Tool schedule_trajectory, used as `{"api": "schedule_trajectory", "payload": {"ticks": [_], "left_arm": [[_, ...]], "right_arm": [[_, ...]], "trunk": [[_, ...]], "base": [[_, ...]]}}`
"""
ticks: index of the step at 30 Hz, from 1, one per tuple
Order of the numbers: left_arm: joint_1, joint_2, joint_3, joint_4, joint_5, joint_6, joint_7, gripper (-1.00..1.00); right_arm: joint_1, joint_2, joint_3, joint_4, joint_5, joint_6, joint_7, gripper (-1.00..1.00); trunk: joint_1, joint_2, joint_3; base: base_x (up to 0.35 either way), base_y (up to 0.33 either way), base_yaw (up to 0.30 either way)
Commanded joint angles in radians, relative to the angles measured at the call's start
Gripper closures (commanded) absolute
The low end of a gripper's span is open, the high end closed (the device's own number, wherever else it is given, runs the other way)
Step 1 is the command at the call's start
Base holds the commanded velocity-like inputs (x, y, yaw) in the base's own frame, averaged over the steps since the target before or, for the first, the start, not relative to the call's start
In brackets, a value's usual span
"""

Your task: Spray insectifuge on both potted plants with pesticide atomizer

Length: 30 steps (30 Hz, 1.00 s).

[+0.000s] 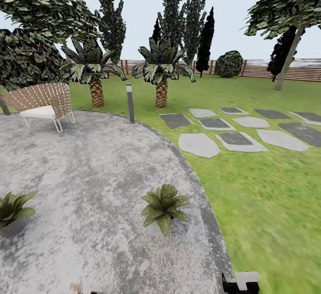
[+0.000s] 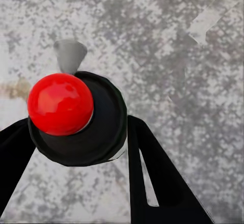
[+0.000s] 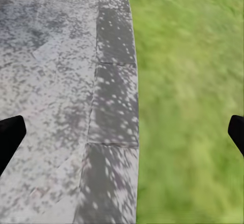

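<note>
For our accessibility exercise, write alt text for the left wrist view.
The left end effector grips the pesticide atomizer, a dark round body topped by a glossy red ball, with a grey cone nozzle beyond it. Mottled grey paving lies behind.

Mottled grey round paving (image 1: 89,173); bright green lawn (image 1: 267,187); green, pale-speckled potted plants (image 1: 164,205) in grey pots; black left pincer (image 2: 76,147) around dark atomizer (image 2: 101,127) with glossy red knob (image 2: 60,103); brown slatted fence (image 1: 276,69).

Bare paving (image 1: 89,169) lies open between the two potted plants (image 1: 164,206) (image 1: 13,209). Chair (image 1: 44,102) and post (image 1: 130,103) stand at its far edge; lawn (image 1: 267,196) beyond is open.
</note>
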Motion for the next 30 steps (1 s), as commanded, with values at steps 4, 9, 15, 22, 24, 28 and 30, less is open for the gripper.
{"api": "schedule_trajectory", "payload": {"ticks": [4,9,15,22,24,28,30], "left_arm": [[-0.001,0.0,-0.007,0.001,0.007,-0.005,-0.003,1.0],[-0.001,0.0,-0.008,0.006,0.006,-0.048,-0.003,1.0],[-0.001,0.0,-0.008,0.006,0.006,-0.051,-0.003,1.0],[-0.001,-0.001,-0.008,0.006,0.006,-0.051,-0.003,1.0],[-0.001,-0.001,-0.008,0.006,0.006,-0.051,-0.003,1.0],[-0.001,-0.001,-0.008,0.006,0.006,-0.051,-0.003,1.0],[-0.001,-0.001,-0.008,0.006,0.006,-0.051,-0.002,1.0]], "right_arm": [[-0.001,0.0,-0.005,0.001,0.011,-0.002,-0.005,-1.0],[-0.001,0.0,-0.005,0.001,0.011,-0.002,-0.006,-1.0],[-0.001,0.0,-0.005,0.001,0.011,-0.002,-0.006,-1.0],[-0.001,0.0,-0.005,0.001,0.011,-0.002,-0.006,-1.0],[-0.001,0.0,-0.005,0.001,0.011,-0.002,-0.006,-1.0],[-0.001,0.0,-0.005,0.001,0.011,-0.002,-0.006,-1.0],[-0.001,0.0,-0.004,0.001,0.011,-0.002,-0.006,-1.0]], "trunk": [[0.0,0.0,-0.001],[0.0,0.0,-0.001],[0.0,0.0,-0.001],[0.0,0.0,-0.001],[0.0,0.0,-0.001],[0.0,0.0,-0.001],[0.0,0.0,-0.001]], "base": [[0.0,-0.027,0.278],[0.0,-0.236,0.278],[0.0,-0.271,0.219],[0.0,-0.272,0.028],[0.0,-0.273,0.001],[0.0,-0.273,0.0],[0.0,-0.273,0.0]]}}
